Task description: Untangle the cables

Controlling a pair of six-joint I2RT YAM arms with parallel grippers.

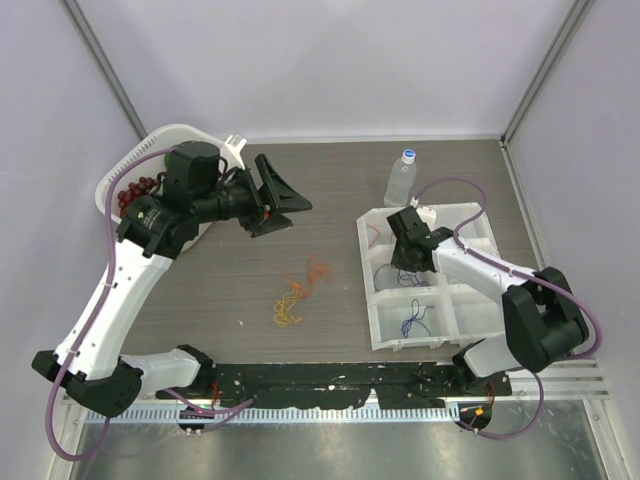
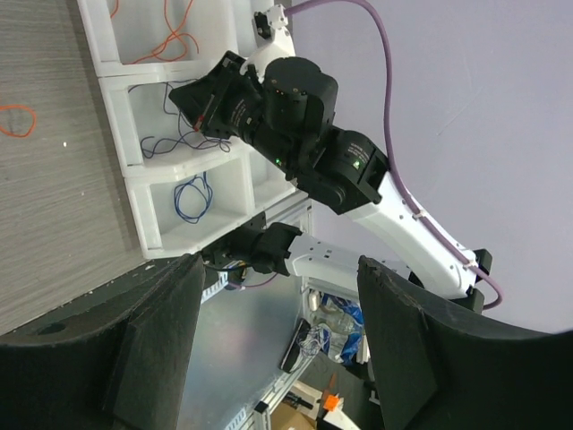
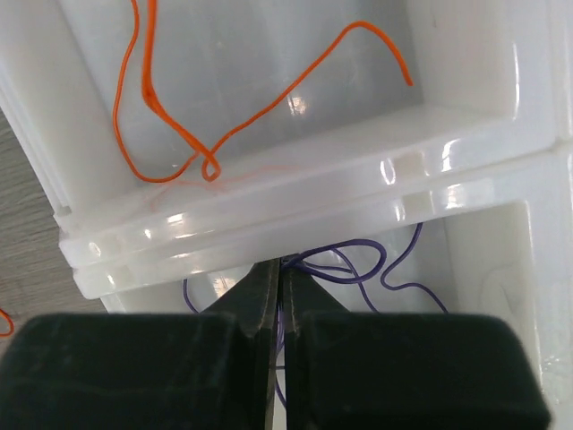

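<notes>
A loose tangle of orange and yellow cables (image 1: 298,290) lies on the table in the middle. A white tray (image 1: 372,300) with compartments holds sorted cables: an orange one (image 3: 179,125) in the far compartment and a blue one (image 1: 415,318) in the near one. My right gripper (image 3: 280,266) is down in the middle compartment, shut on a thin blue-purple cable (image 3: 358,260); in the top view the right gripper (image 1: 405,260) is over that compartment. My left gripper (image 1: 285,200) is open and empty, raised well above the table; in its wrist view the left gripper (image 2: 277,349) points toward the tray.
A clear bottle (image 1: 400,178) with a blue cap stands just behind the tray. A white basket (image 1: 112,180) with red round things sits at the far left under the left arm. The cell's walls bound the table at the back and sides.
</notes>
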